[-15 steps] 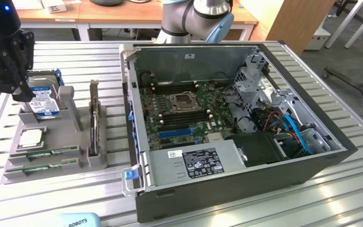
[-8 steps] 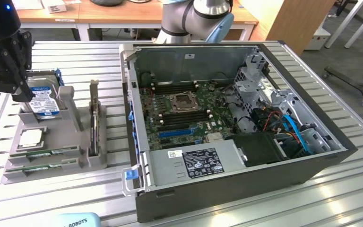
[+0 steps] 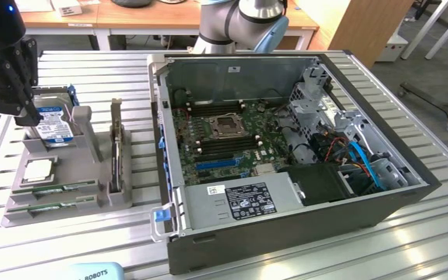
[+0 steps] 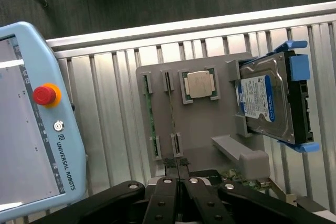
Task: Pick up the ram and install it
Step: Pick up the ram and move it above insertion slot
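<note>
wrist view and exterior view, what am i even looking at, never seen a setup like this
The exterior view looks from off the arm at a metal table with an open computer case. On that view's left, a grey holder carries spare parts: two green ram sticks, a square processor, a hard drive and a tall expansion card. The dark gripper, the robot arm's two-fingered hand, hangs over the holder. The wrist view comes from a camera on the arm, looking down past the shut fingers, which seem to hold nothing. The pale blue panel there is the robot's handheld controller.
</note>
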Tool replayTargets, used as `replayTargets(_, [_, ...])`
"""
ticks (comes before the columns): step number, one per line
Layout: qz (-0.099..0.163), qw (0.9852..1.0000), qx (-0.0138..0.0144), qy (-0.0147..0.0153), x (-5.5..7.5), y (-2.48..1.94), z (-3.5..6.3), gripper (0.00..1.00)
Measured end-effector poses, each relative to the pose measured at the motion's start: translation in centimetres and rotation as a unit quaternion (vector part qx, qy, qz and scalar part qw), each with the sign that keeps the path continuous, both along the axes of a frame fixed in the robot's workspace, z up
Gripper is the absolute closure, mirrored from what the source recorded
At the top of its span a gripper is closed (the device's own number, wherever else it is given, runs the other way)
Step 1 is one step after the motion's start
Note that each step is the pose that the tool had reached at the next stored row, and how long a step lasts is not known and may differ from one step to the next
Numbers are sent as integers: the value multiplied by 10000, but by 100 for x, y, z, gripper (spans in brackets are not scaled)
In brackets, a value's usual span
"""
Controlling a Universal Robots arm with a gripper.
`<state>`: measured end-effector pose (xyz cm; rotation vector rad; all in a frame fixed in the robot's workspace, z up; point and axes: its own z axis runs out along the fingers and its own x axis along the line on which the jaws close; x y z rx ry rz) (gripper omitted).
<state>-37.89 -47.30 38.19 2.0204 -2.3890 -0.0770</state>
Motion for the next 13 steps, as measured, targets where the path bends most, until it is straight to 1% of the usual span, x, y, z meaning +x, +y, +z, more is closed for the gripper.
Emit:
replayTargets(9, [0,10000,1,-1,0,0,-1,90])
replayTargets(11, [0,10000,1,0,0,0,-1,89])
replayTargets(12, [0,10000,1,-1,0,0,-1,84])
replayTargets(13, [0,10000,0,0,0,0,0,84])
